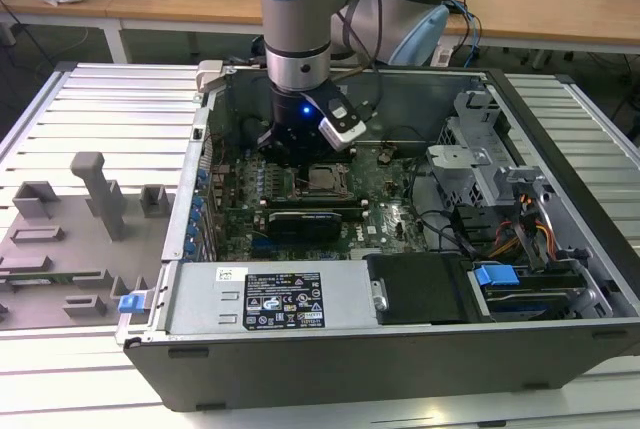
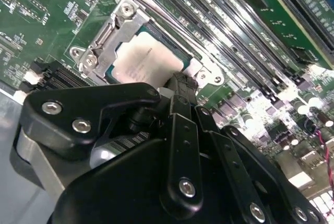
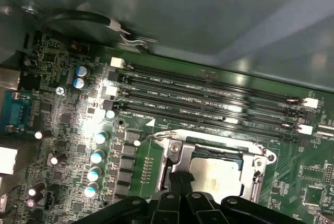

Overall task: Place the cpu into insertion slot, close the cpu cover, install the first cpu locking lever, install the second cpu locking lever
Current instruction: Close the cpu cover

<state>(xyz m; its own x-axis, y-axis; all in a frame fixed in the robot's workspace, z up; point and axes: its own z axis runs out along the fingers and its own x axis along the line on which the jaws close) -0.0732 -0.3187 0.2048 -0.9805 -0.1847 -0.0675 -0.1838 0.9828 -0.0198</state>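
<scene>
Gripper (image 2: 180, 80) is low inside the open computer case (image 1: 300, 349). In both wrist views the fingers (image 3: 177, 181) are drawn together with no gap showing and nothing seen between them, and their tips are at the near edge of the socket. I cannot say whether they touch metal there or hang just above it. Just beyond the tips, the cpu (image 2: 141, 62) lies flat and square in the insertion slot (image 1: 322, 180), dull silver top up. The cpu cover (image 2: 104, 38) is down over it, its frame on the chip's rim and the chip showing through the window. Judgement: placing the chip and closing the cover are both done. Levers are less clear. One wire locking lever (image 3: 159, 135) lies low along the far side of the socket, its hooked end at the corner, but I cannot make out whether it is caught under its tab. The lever on the near side is hidden behind the gripper body in the first wrist view, but the second shows it running along that side; whether it is caught is undetermined. Work left, as far as it shows, is lever locking only. Past the socket run the long black memory slots (image 3: 209, 104) on the green motherboard (image 2: 31, 31), then the grey case wall. In the exterior view the case sits on a slatted tabletop (image 1: 90, 109), with grey fixture blocks (image 1: 95, 184) well apart on the exterior view's left.
</scene>
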